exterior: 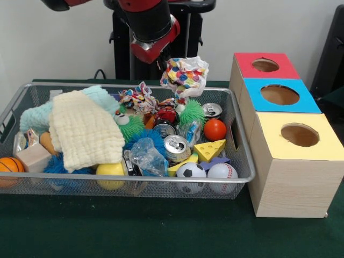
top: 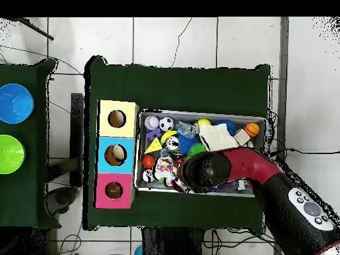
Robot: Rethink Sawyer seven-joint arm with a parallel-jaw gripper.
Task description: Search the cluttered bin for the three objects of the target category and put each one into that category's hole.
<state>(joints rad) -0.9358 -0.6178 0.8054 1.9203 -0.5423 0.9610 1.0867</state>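
Front view shows us the gripper (exterior: 167, 63) above the far side of the cluttered bin (exterior: 244, 174), with a polka-dot cloth (exterior: 185, 75) hanging at its tip. We read the jaws as clamped on that cloth, though the fingers themselves are hidden behind the fabric. The wire basket sits left of three wooden boxes: the red-topped box (exterior: 244, 60) farthest, the blue-topped box (exterior: 255, 102) in the middle, the yellow-topped box (exterior: 271, 141) nearest.

In the overhead view the arm covers much of the basket, and the cloth (top: 166, 166) shows just beside the gripper (top: 178, 174).

We see two risks. The grip looks to be on one corner, so the cloth could slip out during travel. Its loose folds could also drape over a hole's edge instead of dropping through, or snag the crumpled printed cloth (exterior: 141, 98) just below.
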